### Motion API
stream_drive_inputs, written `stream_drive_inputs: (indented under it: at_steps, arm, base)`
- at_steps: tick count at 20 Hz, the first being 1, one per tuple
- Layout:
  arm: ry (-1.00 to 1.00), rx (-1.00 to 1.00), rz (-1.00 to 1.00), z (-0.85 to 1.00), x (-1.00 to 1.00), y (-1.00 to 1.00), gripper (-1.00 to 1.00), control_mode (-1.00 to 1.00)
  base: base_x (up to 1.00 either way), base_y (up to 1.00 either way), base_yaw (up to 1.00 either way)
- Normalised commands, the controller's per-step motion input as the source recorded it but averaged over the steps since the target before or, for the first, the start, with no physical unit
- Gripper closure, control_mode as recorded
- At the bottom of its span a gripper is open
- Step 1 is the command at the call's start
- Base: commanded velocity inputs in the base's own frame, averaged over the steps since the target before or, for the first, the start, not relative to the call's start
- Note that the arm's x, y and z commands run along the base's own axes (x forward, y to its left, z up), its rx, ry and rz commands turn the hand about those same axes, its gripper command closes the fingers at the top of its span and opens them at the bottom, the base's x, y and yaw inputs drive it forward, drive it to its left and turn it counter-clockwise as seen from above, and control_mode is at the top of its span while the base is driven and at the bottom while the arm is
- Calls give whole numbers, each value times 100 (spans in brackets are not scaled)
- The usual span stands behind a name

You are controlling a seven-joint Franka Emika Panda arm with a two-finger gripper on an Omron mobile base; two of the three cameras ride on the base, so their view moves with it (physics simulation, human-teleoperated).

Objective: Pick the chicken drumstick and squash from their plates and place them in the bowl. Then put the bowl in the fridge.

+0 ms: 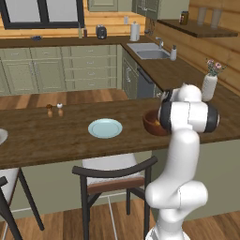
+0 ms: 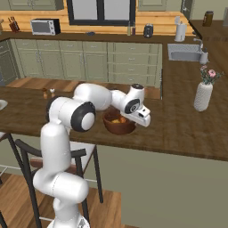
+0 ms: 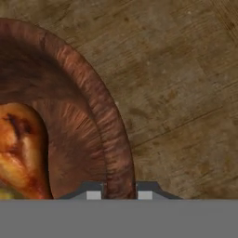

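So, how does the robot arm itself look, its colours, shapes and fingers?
The arm is glossy white, built of thick rounded tube segments with bulbous elbows. Its joints carry round dark caps edged by dark rings. The hand is a white boxy block with a small dark patch. In the hand view the fingers are small, grey, with pale square tips. No cables or markings show.

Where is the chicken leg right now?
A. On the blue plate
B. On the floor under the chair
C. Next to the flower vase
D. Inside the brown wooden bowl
D: the hand view shows the chicken drumstick lying inside the bowl, whose rim sits between the tips of the pincer, while the blue plate on the counter has nothing on it.
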Motion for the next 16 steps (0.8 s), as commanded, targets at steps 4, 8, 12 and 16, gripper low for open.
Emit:
stream_drive_inputs:
  at_steps: [4, 8, 12, 16]
  arm:
    - [0, 11, 0, 100, -52, 0, 100, -100]
    - [0, 6, 0, 100, -48, 31, 100, -100]
    - [0, 0, 0, 100, -54, 91, 100, -100]
    - [0, -1, -12, 98, -92, 89, 100, -100]
  base:
    - [0, 0, 0]
    - [0, 0, 0]
    - [0, 0, 0]
    - [0, 0, 0]
